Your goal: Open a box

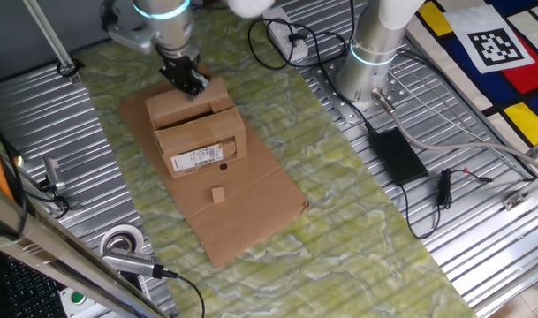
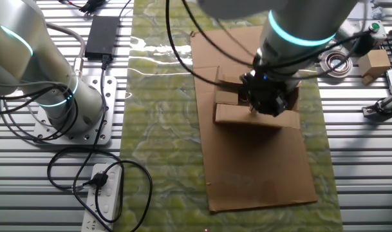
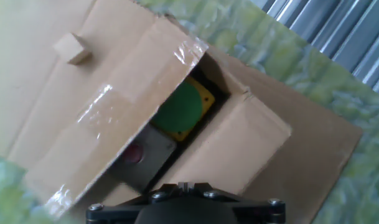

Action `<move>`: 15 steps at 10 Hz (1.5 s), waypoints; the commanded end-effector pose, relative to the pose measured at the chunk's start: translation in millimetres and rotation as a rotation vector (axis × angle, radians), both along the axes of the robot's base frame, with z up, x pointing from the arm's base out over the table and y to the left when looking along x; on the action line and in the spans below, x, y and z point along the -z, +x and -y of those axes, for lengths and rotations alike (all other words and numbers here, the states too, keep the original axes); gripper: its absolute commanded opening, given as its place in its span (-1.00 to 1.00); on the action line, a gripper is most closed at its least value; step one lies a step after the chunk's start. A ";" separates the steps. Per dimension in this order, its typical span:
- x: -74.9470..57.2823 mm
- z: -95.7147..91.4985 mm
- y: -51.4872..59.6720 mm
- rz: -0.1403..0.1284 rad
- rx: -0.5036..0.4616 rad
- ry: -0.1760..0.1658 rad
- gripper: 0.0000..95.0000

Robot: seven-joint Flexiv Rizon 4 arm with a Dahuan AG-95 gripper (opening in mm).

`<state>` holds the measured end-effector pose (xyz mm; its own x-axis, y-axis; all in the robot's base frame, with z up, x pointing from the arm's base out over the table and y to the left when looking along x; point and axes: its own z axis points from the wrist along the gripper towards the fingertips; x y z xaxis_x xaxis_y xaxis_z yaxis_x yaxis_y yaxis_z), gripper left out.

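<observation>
The box (image 1: 200, 134) is a small brown carton with a white barcode label (image 1: 200, 159) and a dark dot. It stands on a large flat cardboard sheet (image 1: 246, 216). Its top flaps are partly parted. In the hand view the box (image 3: 108, 118) shows a dark gap with a green and yellow item (image 3: 183, 109) inside. My gripper (image 1: 189, 84) is at the far top edge of the box, fingers close together, with nothing seen between them. In the other fixed view the gripper (image 2: 268, 103) hangs over the box top (image 2: 247, 115). In the hand view the gripper (image 3: 185, 185) is at the bottom edge.
A small cardboard block (image 1: 218, 195) lies on the sheet. A tape roll (image 1: 121, 240) is at the front left. A second arm's base (image 1: 370, 62), a power strip (image 1: 286, 40), a black adapter (image 1: 397, 155) and cables are to the right.
</observation>
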<state>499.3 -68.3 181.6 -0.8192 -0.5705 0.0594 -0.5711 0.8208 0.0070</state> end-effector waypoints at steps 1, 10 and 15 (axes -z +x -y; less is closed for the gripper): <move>0.0 -7.5 3.4 -0.009 0.029 0.006 -1.00; 23.3 -65.7 26.4 0.015 0.213 0.051 -1.00; 3.5 -71.4 23.1 -0.009 0.300 0.141 -1.00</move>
